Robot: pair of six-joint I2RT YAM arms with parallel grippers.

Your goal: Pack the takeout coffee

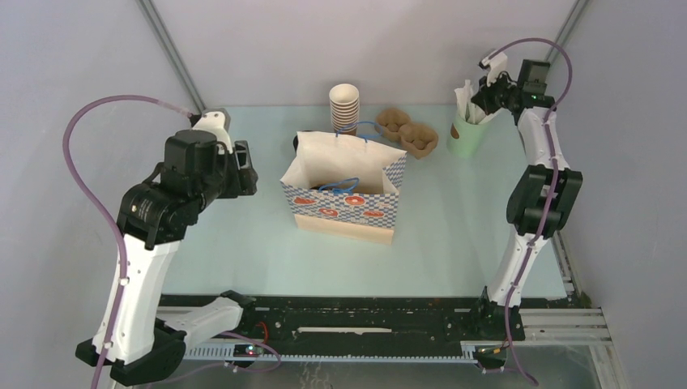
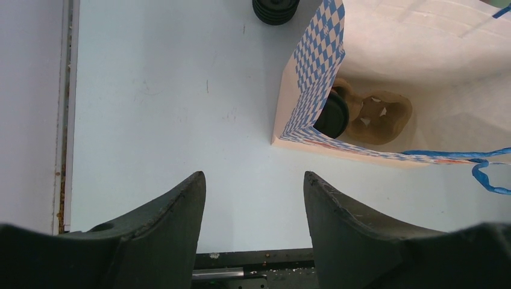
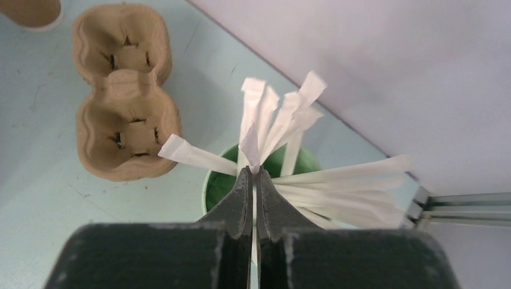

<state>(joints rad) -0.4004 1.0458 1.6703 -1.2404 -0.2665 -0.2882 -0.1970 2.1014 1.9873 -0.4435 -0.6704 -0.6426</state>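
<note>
1. table (image 1: 454,235): pale, carries everything.
2. paper bag (image 1: 348,194): stands open mid-table, with a pulp tray (image 2: 379,117) inside.
3. left gripper (image 2: 253,186): fingers apart, nothing held, above the table left of the bag.
4. right gripper (image 3: 253,174): clamped on a white wrapped straw (image 3: 250,147) in the green cup (image 3: 212,186).
5. stack of brown paper cups (image 1: 343,109): upright just behind the bag, beside a second tray (image 1: 407,130).

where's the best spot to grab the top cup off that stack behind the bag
Probably grip the top cup at its rim, coming straight down: it stands upright, mouth open, nested so only its upper band shows, and the paper bag stands right in front of it.
</note>
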